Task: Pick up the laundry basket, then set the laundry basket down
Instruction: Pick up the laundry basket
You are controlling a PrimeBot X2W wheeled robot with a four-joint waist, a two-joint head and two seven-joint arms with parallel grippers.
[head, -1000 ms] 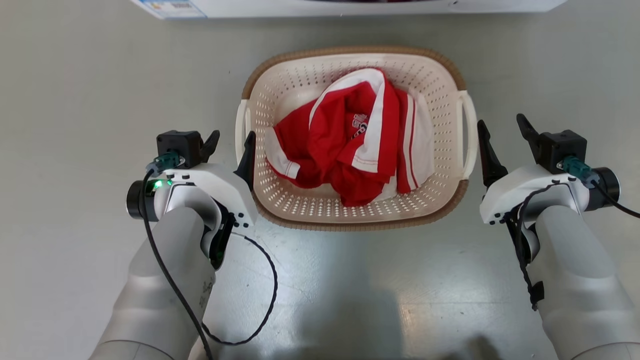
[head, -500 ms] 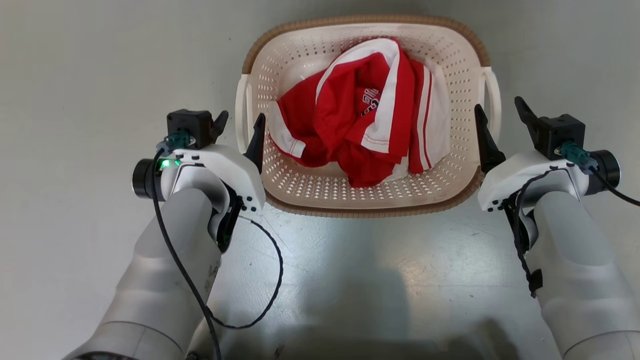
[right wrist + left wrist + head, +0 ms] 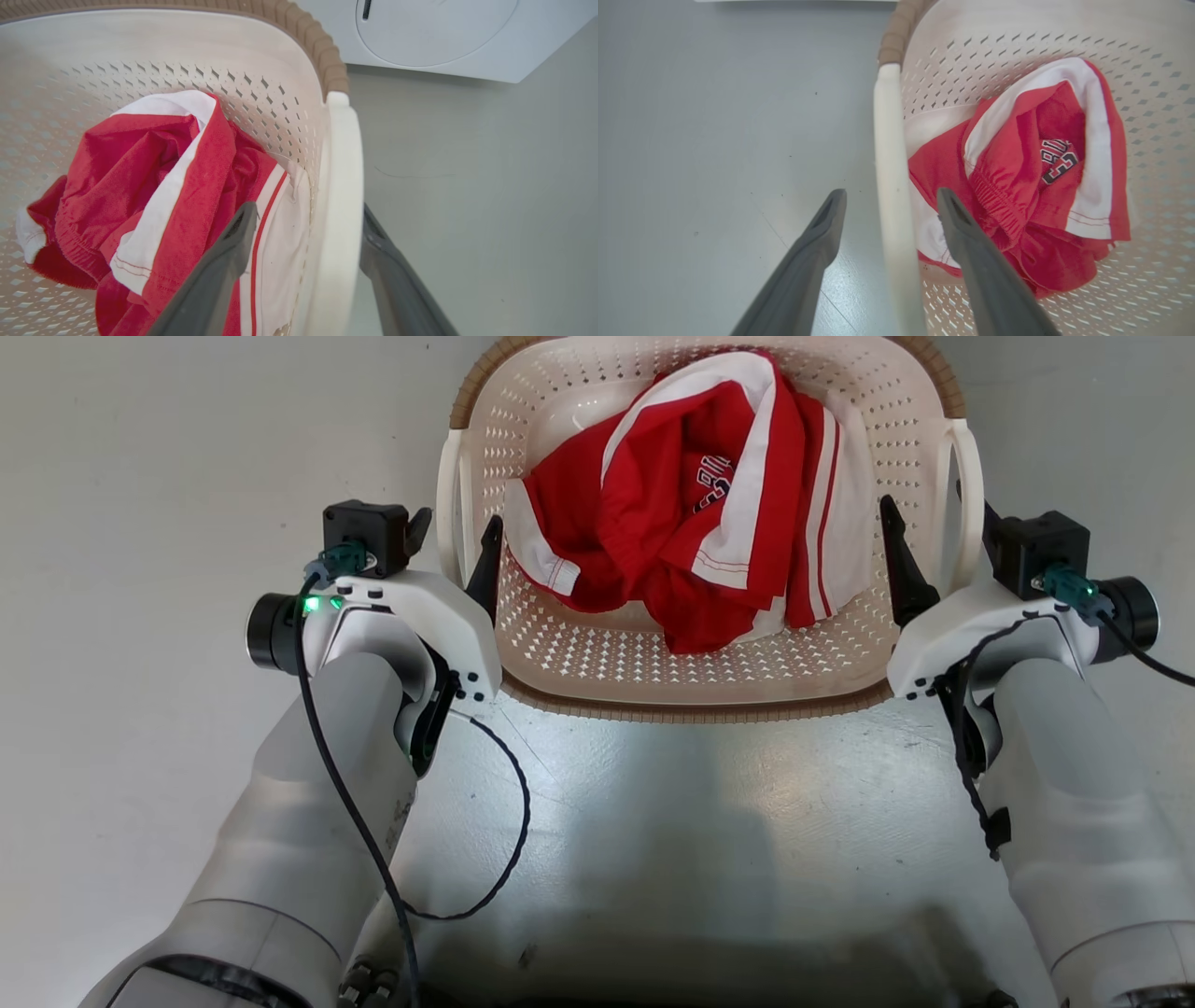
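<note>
I see open floor [image 3: 140, 616] both flanks | left claw [image 3: 456, 523] apart astride basket [image 3: 560, 644] handle [image 3: 887, 140] | right claw [image 3: 924, 513] apart astride other handle [image 3: 343, 163]

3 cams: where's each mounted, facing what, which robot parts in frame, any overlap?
Head view: on the head, facing down at the laundry basket on the floor; shows both forearms, left gripper, right gripper.
Left wrist view: on the left wrist, looking along its fingers, which straddle the left handle.
Right wrist view: on the right wrist, looking along its fingers, which straddle the right handle; washer beyond.
Shared: all see the red-and-white garment.
</note>
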